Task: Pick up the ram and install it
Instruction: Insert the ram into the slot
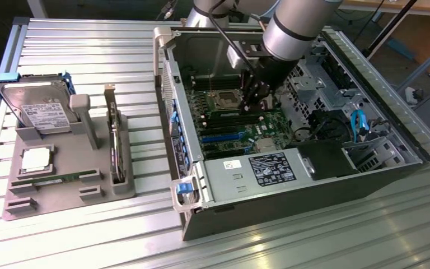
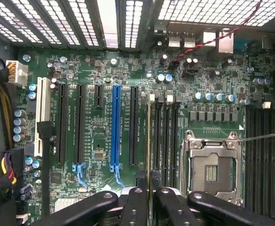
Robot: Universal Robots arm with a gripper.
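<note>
My gripper (image 2: 149,200) is shut on the ram (image 2: 149,141), a thin green stick seen edge-on between the two black fingers. The stick stands upright over the motherboard (image 2: 100,117), lined up along the outermost of the black memory slots (image 2: 163,136) beside the empty processor socket (image 2: 212,167). Whether its lower edge touches the slot I cannot tell. In the exterior view the gripper (image 1: 254,103) reaches down into the open computer case (image 1: 192,129), above the board. A second ram stick (image 1: 54,178) stands on its long edge in the grey holder tray (image 1: 20,207).
On the tray at the exterior view's left stand a silver hard drive (image 1: 42,112) and a square silver processor (image 1: 37,158). Inside the case, a labelled power supply (image 1: 267,168) sits near the front, with drive cages and blue cables (image 1: 358,124) to the right. Expansion slots (image 2: 115,127) lie beside the memory slots.
</note>
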